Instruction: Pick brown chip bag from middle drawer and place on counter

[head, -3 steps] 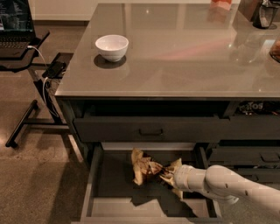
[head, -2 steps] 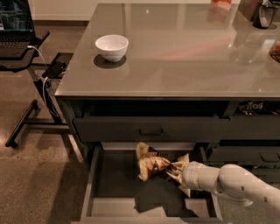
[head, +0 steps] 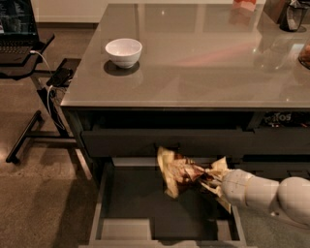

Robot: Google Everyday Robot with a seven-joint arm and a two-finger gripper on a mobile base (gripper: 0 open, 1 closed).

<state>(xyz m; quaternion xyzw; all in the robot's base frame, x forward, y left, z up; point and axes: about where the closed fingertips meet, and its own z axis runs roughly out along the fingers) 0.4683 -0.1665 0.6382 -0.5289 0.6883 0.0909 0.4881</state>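
The brown chip bag point(head: 178, 171) is crinkly dark brown with cream-tan ends and hangs above the open middle drawer point(head: 99, 206), near its back right. My gripper point(head: 209, 180) comes in from the right on a white arm and is shut on the bag's right end, holding it clear of the drawer's dark bottom. The bag's top end reaches up in front of the closed drawer front above. The counter point(head: 203, 58) is the glossy grey-brown top behind and above.
A white bowl point(head: 123, 52) stands on the counter's left part. Dark objects sit at the counter's far right corner point(head: 293, 14). A laptop stand point(head: 22, 53) with cables is left of the cabinet. An open compartment with a bag point(head: 278, 117) is at right.
My gripper has lifted the chip bag up and slightly right, from low in the drawer to above its bottom.
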